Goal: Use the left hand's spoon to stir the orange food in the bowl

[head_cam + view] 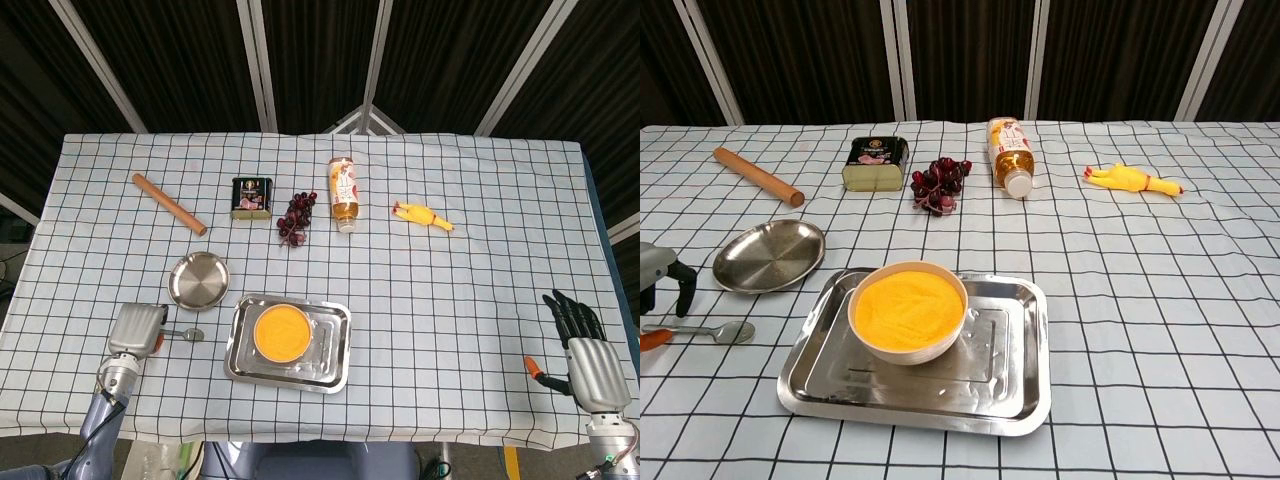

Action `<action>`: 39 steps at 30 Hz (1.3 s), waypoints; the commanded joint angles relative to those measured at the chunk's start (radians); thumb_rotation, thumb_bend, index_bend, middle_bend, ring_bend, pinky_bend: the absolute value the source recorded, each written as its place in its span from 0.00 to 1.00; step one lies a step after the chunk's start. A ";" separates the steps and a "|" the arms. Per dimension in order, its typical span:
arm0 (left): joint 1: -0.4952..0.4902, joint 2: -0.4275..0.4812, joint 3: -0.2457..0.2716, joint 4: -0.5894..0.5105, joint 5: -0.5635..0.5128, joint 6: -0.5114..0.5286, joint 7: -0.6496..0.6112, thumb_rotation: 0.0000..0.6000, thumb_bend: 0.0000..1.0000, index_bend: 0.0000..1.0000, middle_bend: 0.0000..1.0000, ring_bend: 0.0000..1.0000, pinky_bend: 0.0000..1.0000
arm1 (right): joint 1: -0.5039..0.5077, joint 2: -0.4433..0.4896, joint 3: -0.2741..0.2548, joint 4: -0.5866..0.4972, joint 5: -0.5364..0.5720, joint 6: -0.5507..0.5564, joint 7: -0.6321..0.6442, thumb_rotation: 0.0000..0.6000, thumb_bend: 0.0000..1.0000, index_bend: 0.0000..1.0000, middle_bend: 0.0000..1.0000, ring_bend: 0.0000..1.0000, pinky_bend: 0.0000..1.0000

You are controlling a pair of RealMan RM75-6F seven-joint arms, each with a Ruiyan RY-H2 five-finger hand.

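A white bowl of orange food [281, 333] [908, 309] stands in a steel tray [336, 362] [1015, 380] near the table's front edge. A small metal spoon [188, 334] [715, 331] lies flat on the cloth, left of the tray. My left hand [137, 330] [658, 276] is down at the spoon's handle with its fingers pointing down and apart, holding nothing. My right hand [583, 349] is held above the table's front right corner, fingers spread and empty.
A round steel plate [198, 280] [770, 255] lies just behind the spoon. Further back are a wooden rolling pin [169, 204], a tin can [252, 197], dark grapes [295, 219], a lying bottle [344, 193] and a yellow rubber chicken [422, 216].
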 commanded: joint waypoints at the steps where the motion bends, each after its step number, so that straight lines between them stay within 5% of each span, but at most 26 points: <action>1: -0.002 -0.004 0.004 0.002 0.003 0.004 0.001 1.00 0.47 0.49 1.00 1.00 1.00 | -0.001 0.000 0.000 0.000 -0.001 0.001 0.000 1.00 0.34 0.00 0.00 0.00 0.00; 39: -0.025 -0.023 0.033 0.031 -0.035 0.015 -0.010 1.00 0.51 0.52 1.00 1.00 1.00 | -0.001 0.003 0.000 -0.006 0.006 -0.005 0.002 1.00 0.34 0.00 0.00 0.00 0.00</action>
